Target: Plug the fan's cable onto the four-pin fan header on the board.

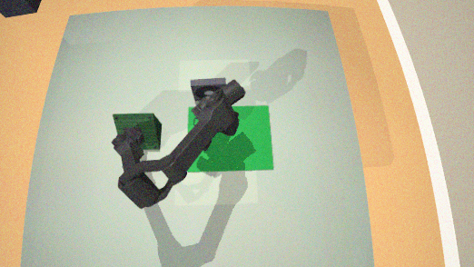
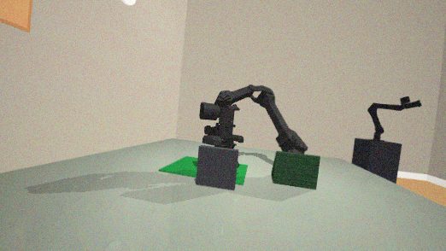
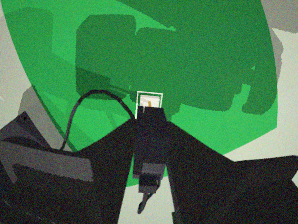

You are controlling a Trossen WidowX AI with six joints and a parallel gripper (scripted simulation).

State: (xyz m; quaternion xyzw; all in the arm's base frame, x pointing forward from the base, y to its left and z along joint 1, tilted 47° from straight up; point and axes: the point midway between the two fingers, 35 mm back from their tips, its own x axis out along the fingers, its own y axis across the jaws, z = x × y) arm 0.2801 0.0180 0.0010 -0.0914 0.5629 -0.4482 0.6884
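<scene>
From the top view I have the green board lying near the middle of the pale table, well in from its corners. My arm reaches over the board's far-left corner, next to the dark fan; it hides the plug from me here.

In the exterior view the fan stands upright at the board's near edge, in front of my pincer, so I can't see the fingertips. The dark green block stands apart, nearer the table's right edge.

The wrist view tells me most. My pincer is nearly closed, clamped on the black plug, which sits right by the white header, inside its printed outline. Whether it is seated I can't tell. The cable arches off to the left.

I'd expect the plug to be light and stiff, the cable soft and springy enough to tug it askew. I'd grip the housing's sides, never the wire, and press straight down gently, since the pins could bend. I can read no brand, label or writing anywhere.
</scene>
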